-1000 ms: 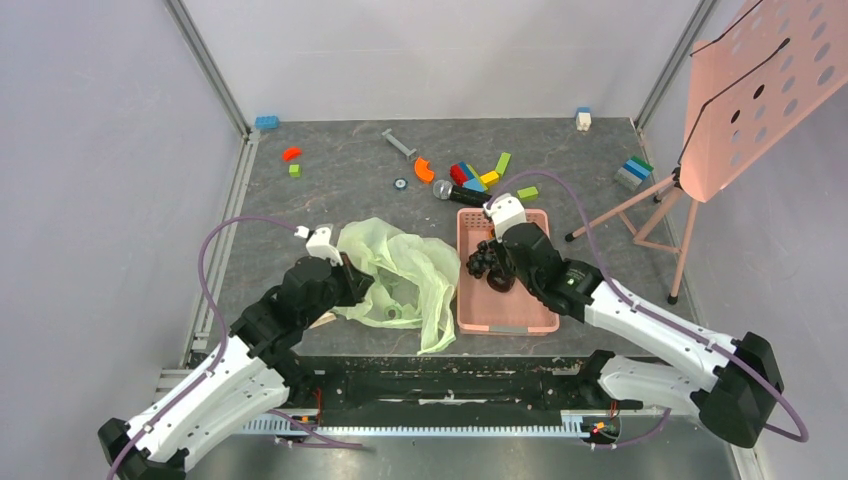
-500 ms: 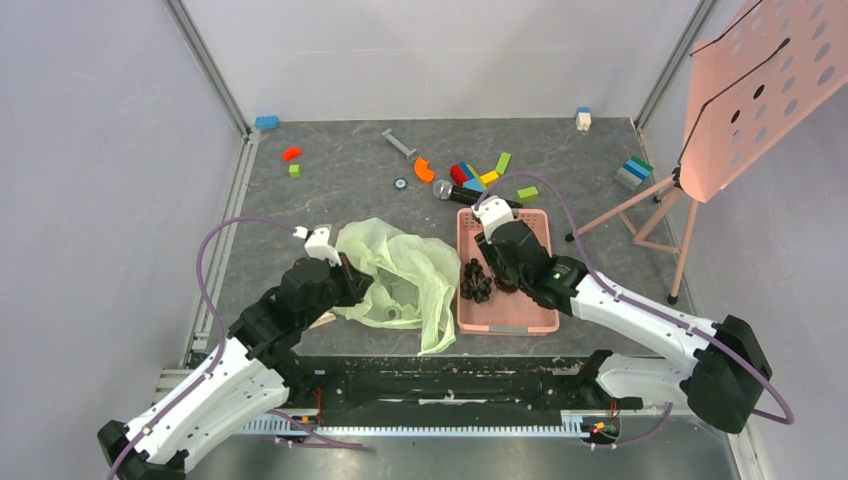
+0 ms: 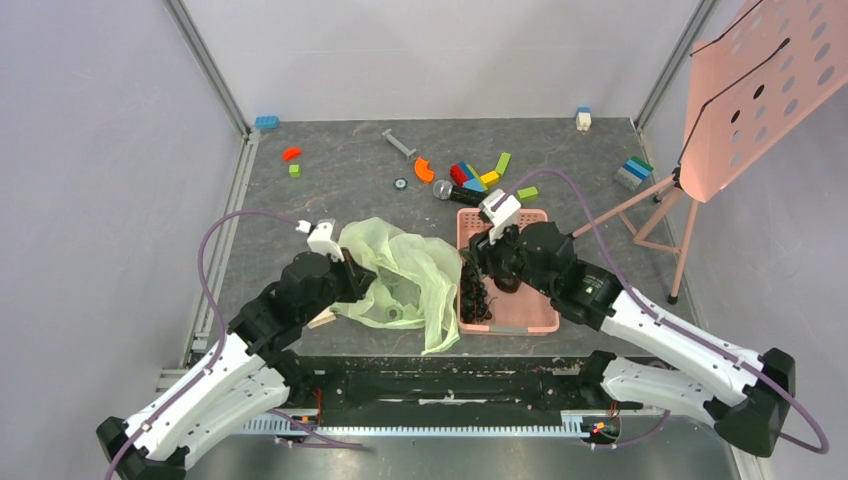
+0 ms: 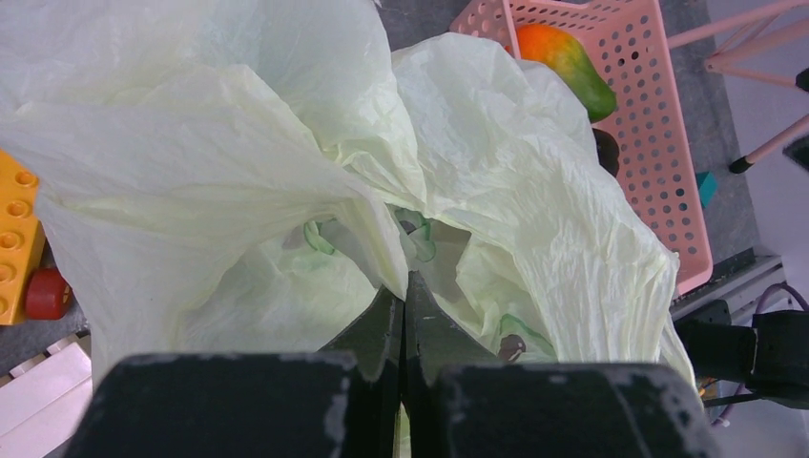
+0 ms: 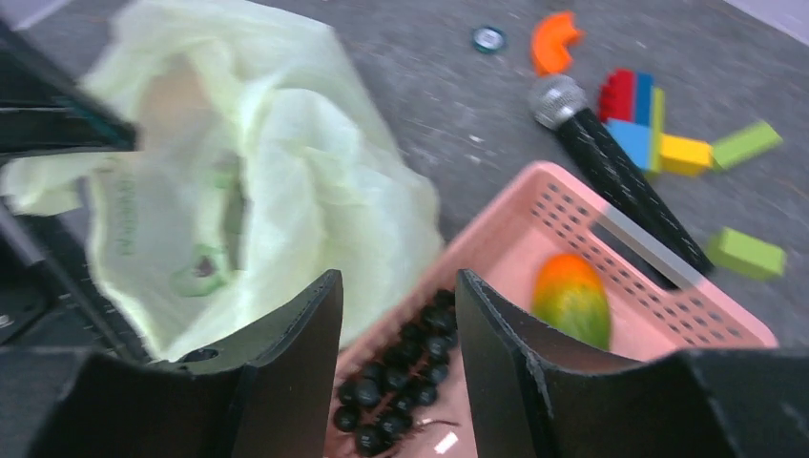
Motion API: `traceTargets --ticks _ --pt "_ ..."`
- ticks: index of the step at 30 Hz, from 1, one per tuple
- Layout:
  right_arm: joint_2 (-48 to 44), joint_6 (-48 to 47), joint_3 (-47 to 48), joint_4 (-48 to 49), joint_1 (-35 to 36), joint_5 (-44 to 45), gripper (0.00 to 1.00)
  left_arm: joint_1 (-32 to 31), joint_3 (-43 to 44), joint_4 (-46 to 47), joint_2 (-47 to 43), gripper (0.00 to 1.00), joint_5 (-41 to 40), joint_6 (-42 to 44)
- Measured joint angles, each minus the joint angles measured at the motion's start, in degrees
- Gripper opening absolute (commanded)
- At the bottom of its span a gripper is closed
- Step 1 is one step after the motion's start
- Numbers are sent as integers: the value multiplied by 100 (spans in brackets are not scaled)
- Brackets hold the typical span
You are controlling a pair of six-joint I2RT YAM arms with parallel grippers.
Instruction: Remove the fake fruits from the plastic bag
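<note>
1. Top external: the left gripper [image 3: 350, 283] is pinched onto the left edge of the pale green plastic bag [image 3: 410, 265]. The bag lies crumpled on the grey table [image 3: 340, 170], just left of the pink basket [image 3: 535, 322], and its right fold touches the basket's wall. The right gripper [image 3: 487, 265] hangs over the basket's left half. The bunch of blackish grapes [image 3: 474, 297] lies inside the basket along its left wall. A microphone [image 3: 457, 193] and coloured toy blocks [image 3: 478, 177] lie just beyond the basket.
2. Left wrist: the two fingertips are pressed together with a thin fold of the bag caught between them. The crinkled bag fills most of the view. An orange-red-green mango [image 4: 563, 57] lies in the basket at the top right, outside the bag. A yellow block [image 4: 14, 239] shows at the left edge.
3. Right wrist: the fingers stand spread, with nothing between them. Below them the grapes lie loose in the basket's near corner, and the mango lies farther in. The bag is on the left, against the basket.
</note>
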Motion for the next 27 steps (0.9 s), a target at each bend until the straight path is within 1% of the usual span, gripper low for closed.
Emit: traceTargets --ticks 2,3,4,8,12,20,24,27 --pt "57 20 125 74 306 -79 48 0 76 9 15 2 13 39" --pt "109 22 186 103 476 -105 45 0 105 9 22 2 20 44" --pt "197 39 262 142 719 -109 42 0 133 15 22 2 28 46" --pt "599 238 407 520 1410 -269 22 0 197 44 24 2 92 52" --pt "1032 739 389 1080 1692 -444 14 0 203 31 35 2 98 50" --pt "1976 1508 345 1757 2096 -391 5 0 203 2 35 2 101 50" --pt "2470 1751 352 1799 2229 -83 4 0 203 0 33 2 96 48" --pt "2830 1858 378 1794 2249 280 5 0 203 -17 26 2 76 50"
